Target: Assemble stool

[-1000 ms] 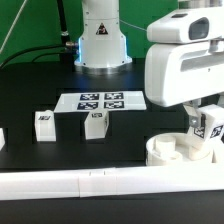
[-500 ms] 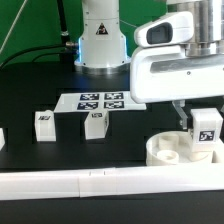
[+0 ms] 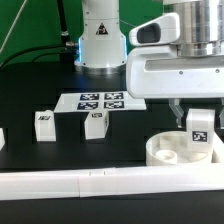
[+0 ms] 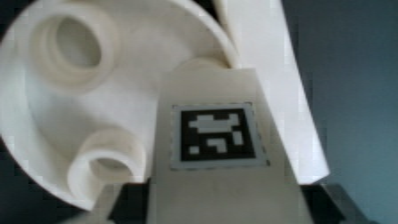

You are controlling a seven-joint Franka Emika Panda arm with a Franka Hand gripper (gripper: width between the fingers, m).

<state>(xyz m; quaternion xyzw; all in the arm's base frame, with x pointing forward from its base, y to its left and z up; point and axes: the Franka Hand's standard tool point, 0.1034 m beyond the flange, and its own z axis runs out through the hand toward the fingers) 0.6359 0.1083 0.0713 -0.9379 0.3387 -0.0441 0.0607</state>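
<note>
Free lane over black tabletop
Long white rail across foreground; white tagged blocky leg and twin at exterior view's left; thick round white seat disc right.

Exterior view: bright, even light; white parts glare, near blown out against the black tabletop. Blue glow beside arm base. Coarse, soft picture. Wrist view: dimmer, warm cast; seat disc blurred, tag on leg soft-edged.

arm: wrist pointing down | hand: closed on leg
</note>
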